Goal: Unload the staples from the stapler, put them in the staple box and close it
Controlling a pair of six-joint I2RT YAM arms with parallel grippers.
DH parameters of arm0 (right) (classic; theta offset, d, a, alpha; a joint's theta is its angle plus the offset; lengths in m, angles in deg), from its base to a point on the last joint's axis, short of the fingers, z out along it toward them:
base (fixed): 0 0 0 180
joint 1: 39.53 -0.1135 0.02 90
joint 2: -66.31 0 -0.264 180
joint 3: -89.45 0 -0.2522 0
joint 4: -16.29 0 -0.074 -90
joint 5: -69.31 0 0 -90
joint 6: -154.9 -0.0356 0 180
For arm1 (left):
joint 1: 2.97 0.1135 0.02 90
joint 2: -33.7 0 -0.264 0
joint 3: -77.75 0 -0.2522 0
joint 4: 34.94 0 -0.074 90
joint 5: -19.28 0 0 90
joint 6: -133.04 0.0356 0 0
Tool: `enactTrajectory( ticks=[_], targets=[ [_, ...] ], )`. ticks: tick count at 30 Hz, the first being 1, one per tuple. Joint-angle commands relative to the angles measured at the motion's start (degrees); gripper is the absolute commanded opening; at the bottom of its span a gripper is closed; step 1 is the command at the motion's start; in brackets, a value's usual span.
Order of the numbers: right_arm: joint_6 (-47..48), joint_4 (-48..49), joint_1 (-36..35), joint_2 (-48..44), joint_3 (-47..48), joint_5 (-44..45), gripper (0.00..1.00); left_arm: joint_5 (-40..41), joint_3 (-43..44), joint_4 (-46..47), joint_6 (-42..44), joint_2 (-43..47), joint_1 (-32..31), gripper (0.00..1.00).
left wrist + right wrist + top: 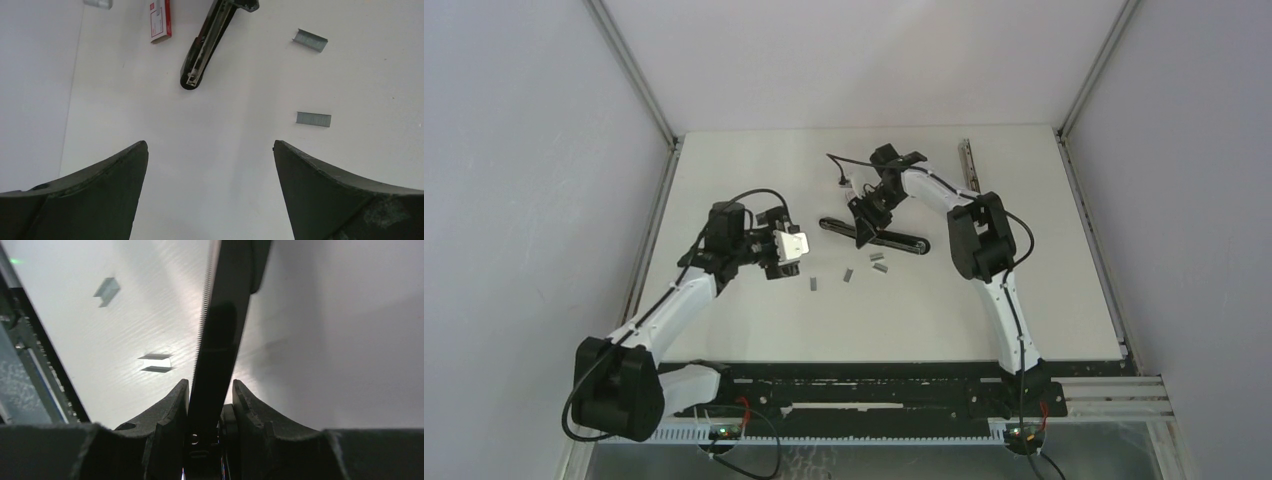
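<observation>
White table (1044, 300): right gripper (210, 385) clamped on opened stapler (909, 245); left gripper (210, 146) spread, empty, staples (313, 119) just ahead. Risk: stapler twisting in the narrow pinch, scattering loose strips.

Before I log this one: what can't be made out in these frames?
Whether the long black stapler is emptied: too small in the top view, and its dark bar crosses the middle of the right wrist view.
The small red-and-white box: cut by the left wrist view's top edge, print blurred.
</observation>
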Motion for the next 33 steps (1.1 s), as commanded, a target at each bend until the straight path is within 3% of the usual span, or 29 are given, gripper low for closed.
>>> enactTrajectory(
  ticks=[1, 8, 25, 33],
  targets=[
    [-0.75, -4.04, 0.9, -2.83, 5.52, -8.85, 0.0, 0.04, 5.48, -0.2, 5.05, -2.42, -3.05, 1.0],
    [-0.03, -7.98, 0.38, -3.95, 6.07, -14.23, 0.0, 1.97, 9.31, -1.76, 5.99, -5.92, -6.67, 0.99],
    [7.14, -20.03, -3.8, -6.34, 6.62, -27.62, 0.0, 4.57, 9.45, -3.23, 10.36, -8.02, -11.23, 0.98],
    [9.86, -23.95, -4.96, -7.89, 6.93, -31.64, 0.0, 6.2, 9.54, -4.76, 11.57, -9.14, -12.37, 0.92]
  ],
)
